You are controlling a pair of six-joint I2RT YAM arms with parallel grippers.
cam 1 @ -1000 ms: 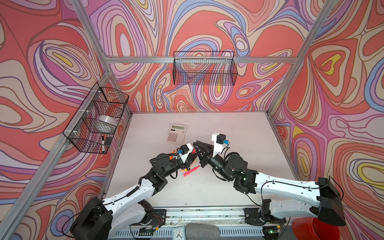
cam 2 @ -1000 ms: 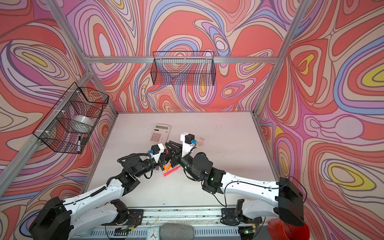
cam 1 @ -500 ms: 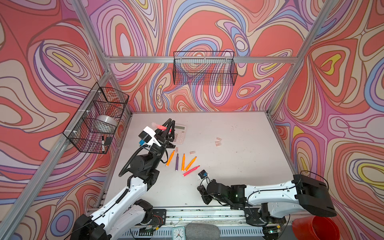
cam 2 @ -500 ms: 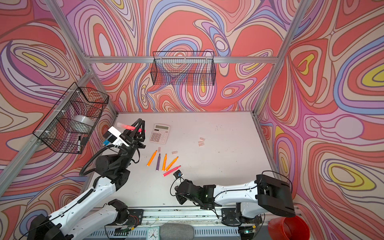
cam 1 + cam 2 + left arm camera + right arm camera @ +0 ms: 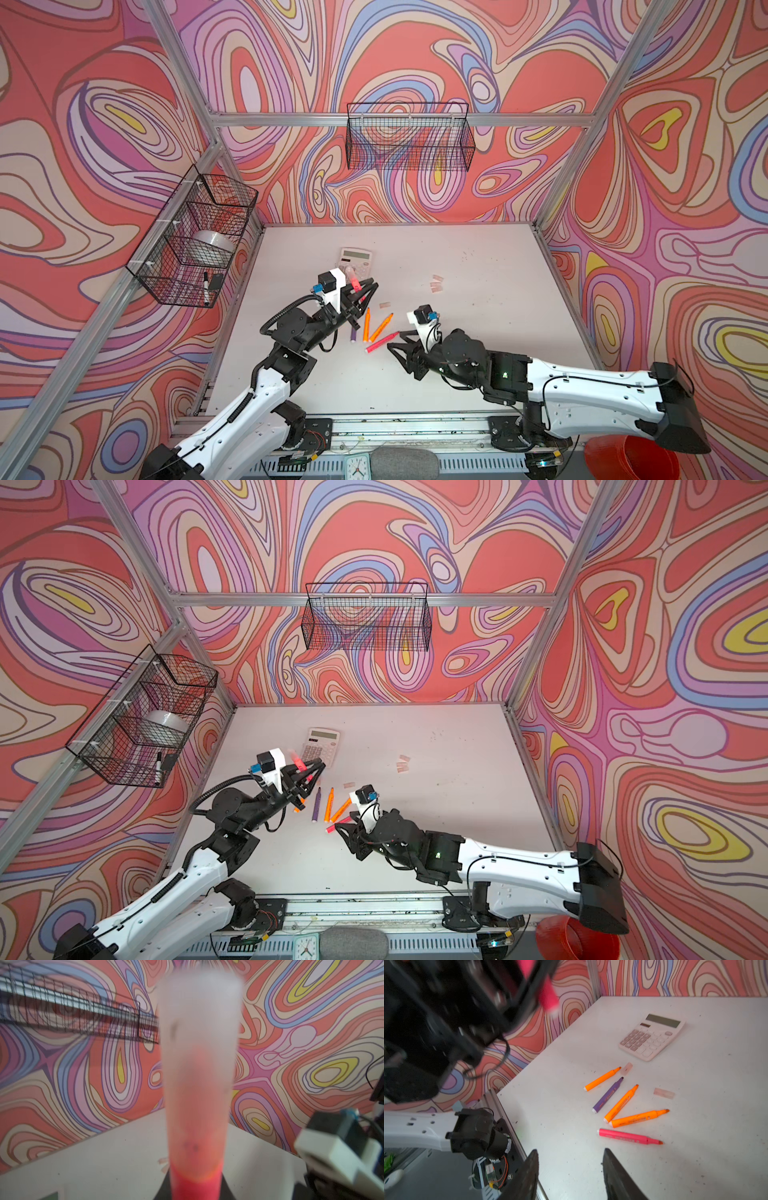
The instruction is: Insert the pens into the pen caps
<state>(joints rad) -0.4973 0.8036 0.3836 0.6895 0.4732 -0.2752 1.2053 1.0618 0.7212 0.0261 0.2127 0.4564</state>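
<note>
Left hand [image 5: 366, 289] grasps seemingly capped pink pen [image 5: 355, 284]; right hand [image 5: 570, 1150] released, loose pens [image 5: 620, 1103] ahead.

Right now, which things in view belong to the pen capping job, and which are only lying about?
Job: held pink pen, its cap on; five loose pens; loose caps.
Lying about: calculator; white roll; black marker; clock.

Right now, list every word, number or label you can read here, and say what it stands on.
Nothing reads clearly.
pink pen, lying flat: barrel print, too blurred.
orange pen beside it: barrel print, too blurred.
purple pen: barrel print, too blurred.
calculator: key marks too small.
clock: dial marks too small.
</note>
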